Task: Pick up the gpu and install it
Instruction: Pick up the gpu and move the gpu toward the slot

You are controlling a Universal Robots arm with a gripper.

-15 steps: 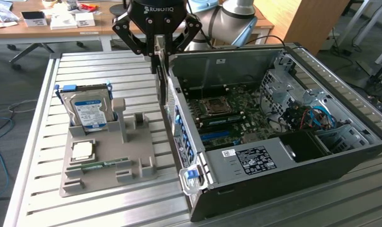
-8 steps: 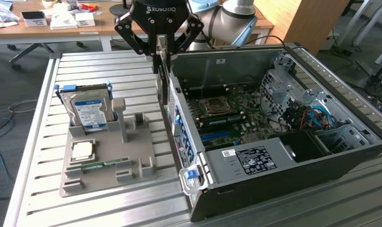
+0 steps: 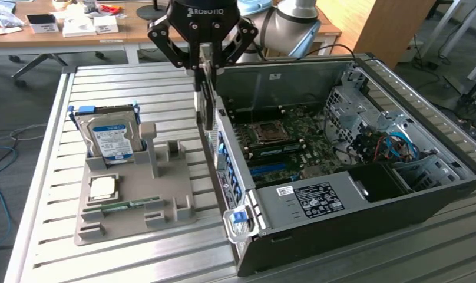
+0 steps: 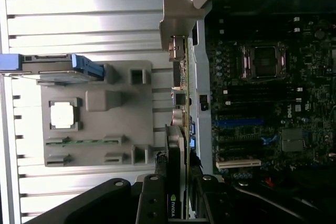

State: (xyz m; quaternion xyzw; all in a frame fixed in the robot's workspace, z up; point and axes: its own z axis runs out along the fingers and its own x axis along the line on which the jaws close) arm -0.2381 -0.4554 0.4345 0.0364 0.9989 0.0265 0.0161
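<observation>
the open computer case (image 3: 426, 177) lies on its side, so its board faces up. on the exterior view's left, a grey tray (image 3: 128, 227) stands a hard drive (image 3: 108, 138) upright. the gripper (image 3: 205, 59) clamps the gpu (image 4: 181, 129), which hangs edge-down at the case's left wall, likely to suit a slot.

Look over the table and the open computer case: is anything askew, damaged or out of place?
Nothing looks damaged or spilled. The thing out of place is the gpu, gripped edge-on in the tool above the case wall, not seated in a slot. The hard drive stands upright in its holder.
</observation>
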